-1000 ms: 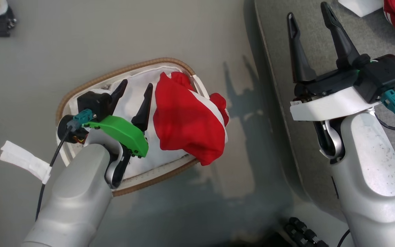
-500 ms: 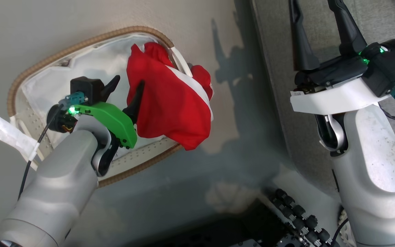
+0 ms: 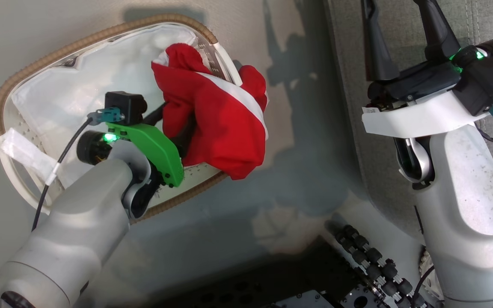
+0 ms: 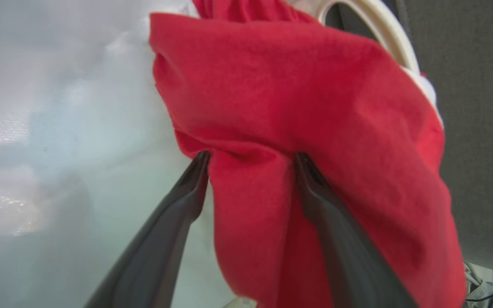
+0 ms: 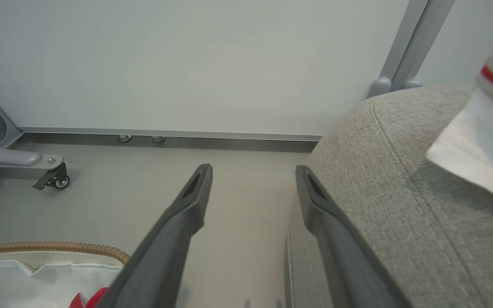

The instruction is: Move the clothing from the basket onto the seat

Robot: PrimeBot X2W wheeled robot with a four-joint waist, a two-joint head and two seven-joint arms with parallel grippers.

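Left pincer [image 4: 250, 156] is wide w/ a fold of the clothes [image 3: 216, 124] btwn its fingers at the right rim of the basket [image 3: 75, 85], so best close firmly, lift clear, then swing right to the seat [image 3: 396, 38]

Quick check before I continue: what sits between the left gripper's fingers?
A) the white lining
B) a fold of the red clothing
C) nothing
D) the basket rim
B: in the left wrist view a fold of the clothing bulges between the two fingers of the left gripper, which stand apart on either side of it.
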